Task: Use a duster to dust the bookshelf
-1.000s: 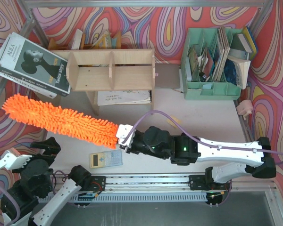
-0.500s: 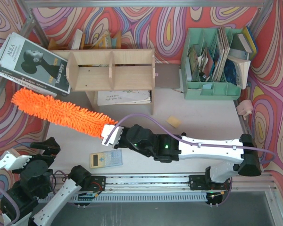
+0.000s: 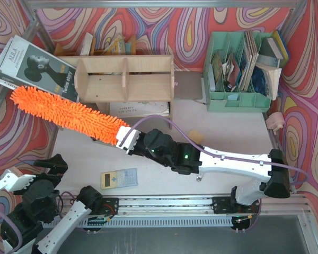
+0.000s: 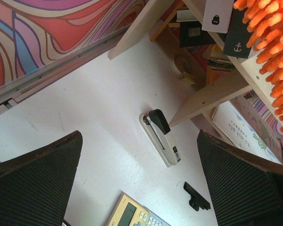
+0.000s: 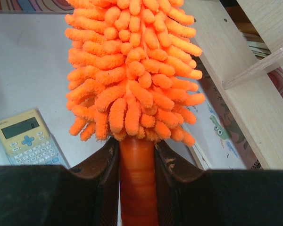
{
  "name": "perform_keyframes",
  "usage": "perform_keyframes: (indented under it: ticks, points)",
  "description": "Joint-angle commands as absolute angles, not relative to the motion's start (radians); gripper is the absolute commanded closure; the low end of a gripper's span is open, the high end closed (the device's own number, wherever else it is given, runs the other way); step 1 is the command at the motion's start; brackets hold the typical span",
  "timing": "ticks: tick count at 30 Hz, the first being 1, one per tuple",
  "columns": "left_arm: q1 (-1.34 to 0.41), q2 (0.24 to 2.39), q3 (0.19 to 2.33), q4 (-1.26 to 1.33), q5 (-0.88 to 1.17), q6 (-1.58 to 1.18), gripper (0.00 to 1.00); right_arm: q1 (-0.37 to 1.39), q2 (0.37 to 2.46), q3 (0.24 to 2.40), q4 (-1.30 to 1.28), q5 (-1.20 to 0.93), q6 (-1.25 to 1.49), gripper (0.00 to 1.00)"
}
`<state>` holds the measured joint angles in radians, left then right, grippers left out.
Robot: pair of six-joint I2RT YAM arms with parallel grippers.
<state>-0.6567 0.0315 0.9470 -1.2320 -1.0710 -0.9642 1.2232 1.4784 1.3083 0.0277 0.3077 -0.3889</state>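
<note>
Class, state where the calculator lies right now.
In the top view, the calculator lies on the table, left of centre by the near edge, just below the right gripper holding the duster.

White right arm (image 3: 238,162), black joints (image 3: 183,157), purple cable (image 3: 164,123), black textured left gripper (image 4: 139,141)

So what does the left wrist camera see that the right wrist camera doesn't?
Only the left wrist view: a stapler and a small black object on the table, seen between the fingers of the open left claw. Only the right wrist view: the right claw shut on the duster by its orange handle. Both: the duster's orange fluff, the yellow calculator and the plywood bookshelf.
</note>
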Motion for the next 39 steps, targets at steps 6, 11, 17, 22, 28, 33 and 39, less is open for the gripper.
perform_keyframes:
  ticks: [6,11,17,22,28,33,39]
  points:
    - [-0.66,0.016,0.939,-1.224,-1.083,-0.951,0.02,1.157,1.509,1.366,0.063,0.434,-0.275,1.0]
    - [-0.66,0.017,0.937,-1.224,-1.083,-0.951,0.02,1.156,1.447,1.274,0.054,0.445,-0.236,1.0]
    - [-0.66,0.026,0.936,-1.223,-1.083,-0.946,0.02,1.156,1.374,1.191,0.021,0.426,-0.192,1.0]
    - [-0.66,0.027,0.937,-1.224,-1.085,-0.948,0.02,1.156,1.351,1.142,-0.008,0.433,-0.159,1.0]
    - [-0.661,0.031,0.936,-1.224,-1.086,-0.948,0.02,1.156,1.301,1.081,-0.036,0.449,-0.123,1.0]
    - [-0.659,0.039,0.938,-1.225,-1.087,-0.946,0.02,1.155,1.256,1.046,-0.066,0.443,-0.095,1.0]
    - [-0.659,0.035,0.938,-1.224,-1.086,-0.95,0.02,1.156,1.204,1.013,-0.091,0.434,-0.067,1.0]
